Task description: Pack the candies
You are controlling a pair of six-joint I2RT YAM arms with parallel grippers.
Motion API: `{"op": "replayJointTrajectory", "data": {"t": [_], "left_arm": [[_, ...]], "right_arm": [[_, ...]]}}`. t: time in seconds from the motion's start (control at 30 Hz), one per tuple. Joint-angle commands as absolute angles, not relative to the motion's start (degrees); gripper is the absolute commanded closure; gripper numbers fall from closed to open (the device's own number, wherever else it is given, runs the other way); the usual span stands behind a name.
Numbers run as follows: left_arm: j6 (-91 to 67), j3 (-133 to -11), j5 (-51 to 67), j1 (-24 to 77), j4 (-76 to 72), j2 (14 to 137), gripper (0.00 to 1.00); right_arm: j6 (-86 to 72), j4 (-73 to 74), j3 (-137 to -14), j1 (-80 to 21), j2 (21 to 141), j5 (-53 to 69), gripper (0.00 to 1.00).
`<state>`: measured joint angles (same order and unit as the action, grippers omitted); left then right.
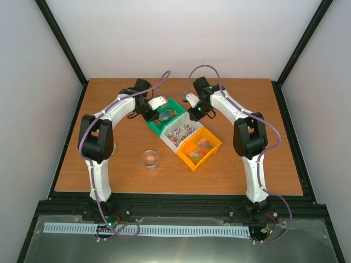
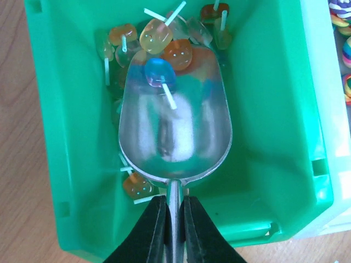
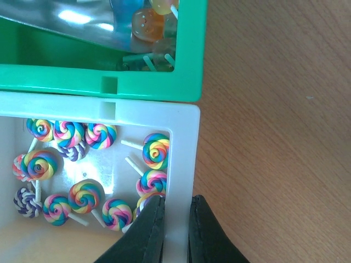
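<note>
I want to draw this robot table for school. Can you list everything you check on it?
Surface: brown wooden table.
Job's things: candies in green bin, white bin and orange bin; one blue candy lies in the metal scoop.
Clutter: clear jar stands apart from the bins.
Grippers: left gripper shut on the scoop's handle; right gripper pinches the white bin's wall.
Cables: purple cables loop over both arms.
Surroundings: white walls, black frame.

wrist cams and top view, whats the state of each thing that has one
left gripper, shut on the scoop handle
scoop, bowl down in the green bin, one blue candy on it
right gripper, shut on the white bin wall
jar, upright, apart from the bins
</note>
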<state>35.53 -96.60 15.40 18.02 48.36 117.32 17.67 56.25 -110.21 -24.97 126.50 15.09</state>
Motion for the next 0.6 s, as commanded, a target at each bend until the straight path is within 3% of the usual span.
{"op": "replayJointTrajectory", "data": {"t": [0.0, 0.17, 0.57], "left_arm": [[30.54, -89.28, 18.85, 18.36, 36.04, 117.02, 0.99], [27.58, -82.87, 23.33, 17.63, 24.45, 115.15, 0.99], [26.85, -74.39, 30.5, 13.84, 14.78, 108.07, 0.99]], "right_arm": [[22.25, 55.27, -111.36, -25.13, 127.25, 18.76, 0.97], [23.16, 55.1, -111.05, -24.31, 127.01, 20.5, 0.97], [21.39, 56.15, -112.15, -20.09, 128.18, 21.22, 0.97]]}}
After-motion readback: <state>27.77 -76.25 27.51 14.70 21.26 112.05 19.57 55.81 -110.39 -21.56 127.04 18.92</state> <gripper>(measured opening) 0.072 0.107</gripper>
